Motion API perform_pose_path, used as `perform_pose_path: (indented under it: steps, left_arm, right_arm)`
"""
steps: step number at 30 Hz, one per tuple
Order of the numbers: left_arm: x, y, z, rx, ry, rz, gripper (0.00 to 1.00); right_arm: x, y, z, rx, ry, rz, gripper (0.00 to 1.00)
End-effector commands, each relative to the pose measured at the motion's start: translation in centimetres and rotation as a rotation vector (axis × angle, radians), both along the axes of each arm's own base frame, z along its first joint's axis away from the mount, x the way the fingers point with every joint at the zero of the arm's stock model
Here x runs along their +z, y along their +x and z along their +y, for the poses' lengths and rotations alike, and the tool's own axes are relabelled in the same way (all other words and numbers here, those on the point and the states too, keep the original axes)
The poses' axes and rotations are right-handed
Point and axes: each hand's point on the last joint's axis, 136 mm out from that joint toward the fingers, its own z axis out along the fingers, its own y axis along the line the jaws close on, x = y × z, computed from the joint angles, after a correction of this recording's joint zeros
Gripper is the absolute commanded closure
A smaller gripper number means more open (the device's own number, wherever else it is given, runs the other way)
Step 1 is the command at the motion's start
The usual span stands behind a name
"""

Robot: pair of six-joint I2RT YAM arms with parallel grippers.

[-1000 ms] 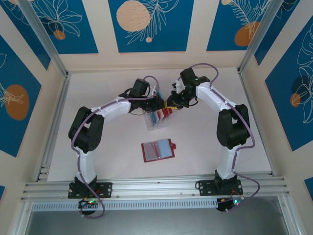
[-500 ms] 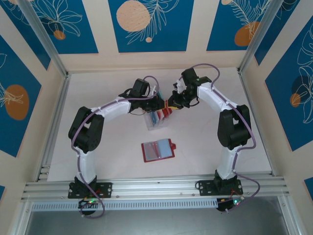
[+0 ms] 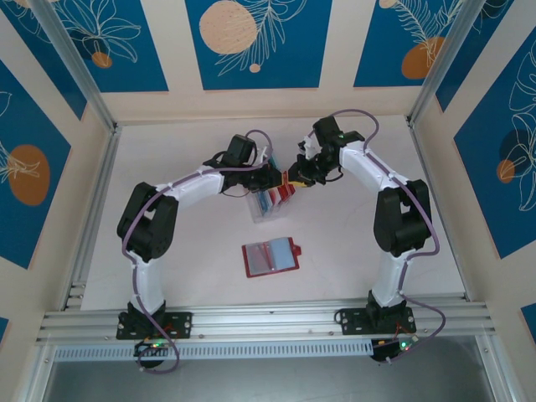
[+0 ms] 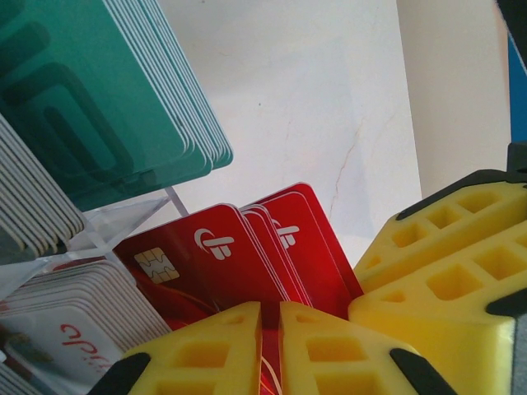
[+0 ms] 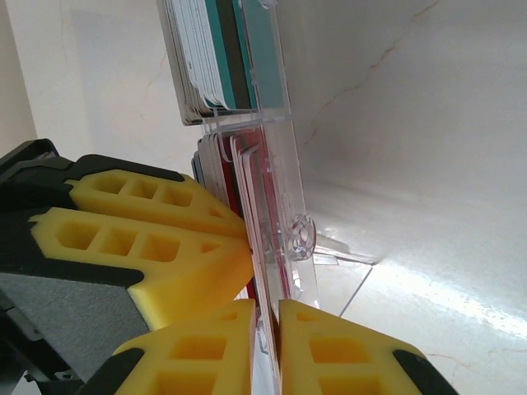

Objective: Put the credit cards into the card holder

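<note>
The red cards (image 4: 222,255) stand in a clear slotted rack (image 3: 266,209) at mid table, next to teal cards (image 4: 90,99) and white cards (image 4: 58,329). My left gripper (image 4: 271,309) is shut on a red card's lower part. My right gripper (image 5: 266,309) meets it from the other side, part open around the edge of a red card (image 5: 247,206) right beside the rack's clear wall (image 5: 284,164). In the top view both grippers (image 3: 281,178) (image 3: 294,178) touch at the rack's far end. The red card holder (image 3: 270,257) lies open on the table, nearer the arm bases, apart from both grippers.
The white table (image 3: 352,243) is walled by aluminium rails (image 3: 92,218) on the left and at the front. My left gripper's yellow fingers (image 5: 140,222) press close to the right one, so the two crowd each other at the rack.
The right arm's wrist has edged slightly up and to the right. Both grippers stay at the rack's far end, and the rack and card holder have not moved.
</note>
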Motion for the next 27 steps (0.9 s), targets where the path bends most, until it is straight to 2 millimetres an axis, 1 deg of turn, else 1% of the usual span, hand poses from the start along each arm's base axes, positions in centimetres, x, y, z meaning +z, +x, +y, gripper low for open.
perform_pose_path:
  steps: [1, 5, 12, 19, 22, 27]
  left_arm:
    - [-3.03, -1.29, 0.71, -0.002, 0.084, 0.047, 0.87]
    - [-3.02, -1.25, 0.73, -0.002, 0.084, 0.045, 0.87]
    - [-3.16, -1.35, 0.74, -0.002, 0.085, 0.049, 0.87]
    - [-3.27, -1.33, 0.84, 0.0, 0.087, 0.05, 0.87]
    - [-3.23, -1.35, 0.79, -0.002, 0.086, 0.048, 0.87]
    - [-3.38, -1.46, 0.82, -0.001, 0.088, 0.052, 0.87]
  right_arm:
    - [2.69, -0.92, 0.63, 0.013, 0.086, -0.01, 0.83]
    - [2.71, -0.91, 0.59, 0.012, 0.088, -0.012, 0.84]
    - [2.58, -0.86, 0.57, 0.009, 0.094, -0.008, 0.91]
    - [2.86, -0.89, 0.58, 0.007, 0.105, -0.008, 0.89]
    - [3.01, -0.88, 0.59, 0.006, 0.115, -0.008, 0.86]
    - [3.02, -0.93, 0.61, 0.006, 0.124, -0.004, 0.86]
